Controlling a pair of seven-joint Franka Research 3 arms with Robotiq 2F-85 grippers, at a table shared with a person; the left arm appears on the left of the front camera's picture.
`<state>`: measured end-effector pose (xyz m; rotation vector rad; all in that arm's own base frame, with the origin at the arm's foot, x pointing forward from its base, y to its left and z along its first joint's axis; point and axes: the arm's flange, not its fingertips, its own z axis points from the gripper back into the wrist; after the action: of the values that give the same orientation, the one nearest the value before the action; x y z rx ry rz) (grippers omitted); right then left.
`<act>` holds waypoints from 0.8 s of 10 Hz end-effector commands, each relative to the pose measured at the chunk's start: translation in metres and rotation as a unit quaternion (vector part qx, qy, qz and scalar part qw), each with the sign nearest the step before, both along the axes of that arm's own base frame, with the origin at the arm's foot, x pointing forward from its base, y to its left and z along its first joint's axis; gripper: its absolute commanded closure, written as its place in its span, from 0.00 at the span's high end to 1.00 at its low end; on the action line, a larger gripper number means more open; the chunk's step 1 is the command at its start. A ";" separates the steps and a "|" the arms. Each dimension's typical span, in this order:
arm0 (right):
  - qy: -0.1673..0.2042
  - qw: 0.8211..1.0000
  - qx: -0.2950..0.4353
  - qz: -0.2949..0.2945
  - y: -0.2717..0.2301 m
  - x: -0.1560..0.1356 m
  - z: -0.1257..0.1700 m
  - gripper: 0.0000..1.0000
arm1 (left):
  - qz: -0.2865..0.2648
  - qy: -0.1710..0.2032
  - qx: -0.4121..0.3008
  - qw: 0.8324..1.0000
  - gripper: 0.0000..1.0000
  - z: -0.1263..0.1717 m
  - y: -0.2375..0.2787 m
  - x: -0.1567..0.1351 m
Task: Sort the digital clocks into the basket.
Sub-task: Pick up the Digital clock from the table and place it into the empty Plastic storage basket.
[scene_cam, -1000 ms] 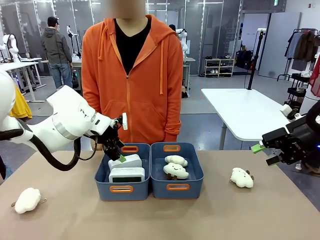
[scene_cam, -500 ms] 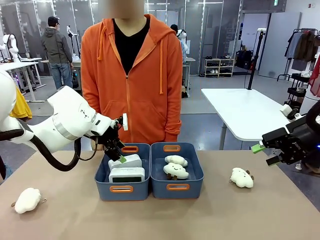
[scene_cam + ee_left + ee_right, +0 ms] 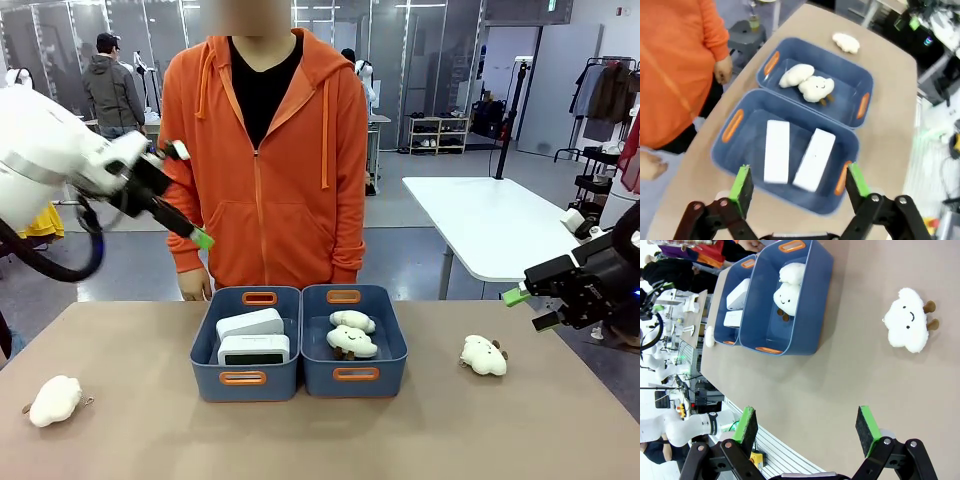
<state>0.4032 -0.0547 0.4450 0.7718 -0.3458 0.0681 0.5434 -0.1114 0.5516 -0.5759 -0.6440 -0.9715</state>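
Both clocks [image 3: 254,349] lie side by side in the basket [image 3: 275,386] at 9 o'clock of its twin [image 3: 390,385], left gripper [image 3: 800,181] and right gripper [image 3: 806,424] empty, fingers apart; clocks judged rigid, light, slippery, best pinched across the narrow sides.

Robotics lab, open-plan hall. Evidence: white robot arm [image 3: 45,165] mounted at tan worktop [image 3: 420,430]; glass partition walls [image 3: 400,60]; grey floor [image 3: 420,195]; second, white worktop [image 3: 490,225] behind; low shelf rack [image 3: 437,135]; clothes rail [image 3: 603,90]; bystander [image 3: 112,100] in background.
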 end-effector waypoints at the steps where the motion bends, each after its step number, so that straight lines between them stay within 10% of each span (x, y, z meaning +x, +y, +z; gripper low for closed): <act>1: 0.002 1.000 -0.007 -0.001 0.002 0.000 0.001 1.00 | 0.061 -0.002 -0.024 0.998 0.94 0.020 0.019 -0.045; 8: 0.002 1.000 -0.007 -0.001 0.002 0.000 0.001 1.00 | 0.291 -0.014 -0.115 0.950 0.94 0.036 0.174 -0.163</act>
<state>0.4032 -0.0547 0.4450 0.7717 -0.3458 0.0682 0.3878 0.0729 0.5891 -0.5489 -0.8715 -0.3890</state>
